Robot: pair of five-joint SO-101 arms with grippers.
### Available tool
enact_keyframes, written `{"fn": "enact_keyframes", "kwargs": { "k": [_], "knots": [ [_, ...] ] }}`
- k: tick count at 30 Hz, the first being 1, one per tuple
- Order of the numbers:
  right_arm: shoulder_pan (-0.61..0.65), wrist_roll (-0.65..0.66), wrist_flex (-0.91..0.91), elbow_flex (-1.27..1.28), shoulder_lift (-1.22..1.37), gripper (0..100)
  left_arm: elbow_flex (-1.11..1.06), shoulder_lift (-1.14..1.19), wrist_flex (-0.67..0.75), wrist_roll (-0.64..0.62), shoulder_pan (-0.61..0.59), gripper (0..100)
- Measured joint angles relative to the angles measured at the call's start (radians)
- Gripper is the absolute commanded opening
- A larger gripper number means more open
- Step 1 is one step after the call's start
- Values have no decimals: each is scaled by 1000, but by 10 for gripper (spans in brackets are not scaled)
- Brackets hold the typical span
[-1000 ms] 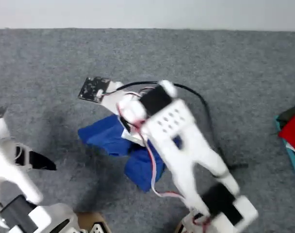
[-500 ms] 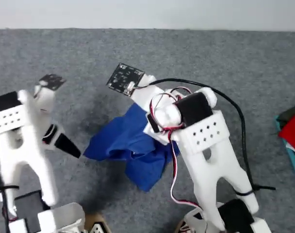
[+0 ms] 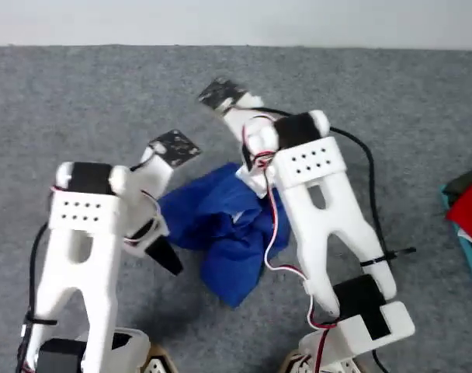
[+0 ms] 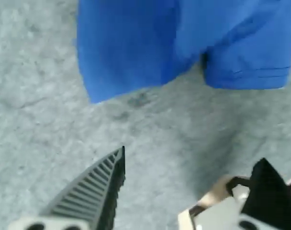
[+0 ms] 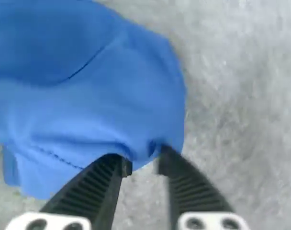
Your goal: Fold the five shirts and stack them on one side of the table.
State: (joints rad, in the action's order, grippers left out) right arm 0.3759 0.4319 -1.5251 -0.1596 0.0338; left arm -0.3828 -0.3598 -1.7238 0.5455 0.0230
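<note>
**Left arm in beside the shirt, right one letting go**

My right gripper [image 5: 143, 163] is loosening on a hem of the blue shirt [image 5: 88, 86], with the cloth between the two tips and the rest bunched up beyond them. My left gripper [image 4: 191, 160] is spread wide and grips nothing. Grey table [image 4: 50, 124] lies under its tips, and the shirt's nearest fold is a little way ahead of them, not touching.

The left arm has changed most. A second ago it was tucked low at the table's left edge. Half a second ago it had lifted and swung inward, and now, in the high view, the left gripper [image 3: 157, 242] sits just beside the shirt [image 3: 213, 225]. Over the same second my right arm reached forward and straightened, and the pinched hem went with it. The shirt slid a little across the table and stayed a crumpled heap near the middle.

I read this as the set-up for a two-handed spread. No corner is firmly held now, so folding has not begun on this shirt. The left jaws need a loose edge, and in a heap like this they could easily catch two layers at once.

At the table's right edge lies a pile [image 3: 467, 214] of red, teal and dark cloth, well apart from both arms. It is probably the stack this shirt must join.
</note>
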Motion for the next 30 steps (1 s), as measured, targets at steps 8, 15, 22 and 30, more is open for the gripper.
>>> {"fn": "enact_keyframes", "kwargs": {
  "k": [8,15,22,30],
  "knots": [
    [-51,-48,-78,0,-14,262,-5,63,89,-98,35,390],
    [-138,-48,-216,0,-92,262,-8,201,183,-144,101,390],
    [-247,-48,-232,54,-126,262,-17,325,292,-196,203,389],
    [-293,-48,-232,213,-127,262,-17,485,489,-209,226,139]
  ]
}}
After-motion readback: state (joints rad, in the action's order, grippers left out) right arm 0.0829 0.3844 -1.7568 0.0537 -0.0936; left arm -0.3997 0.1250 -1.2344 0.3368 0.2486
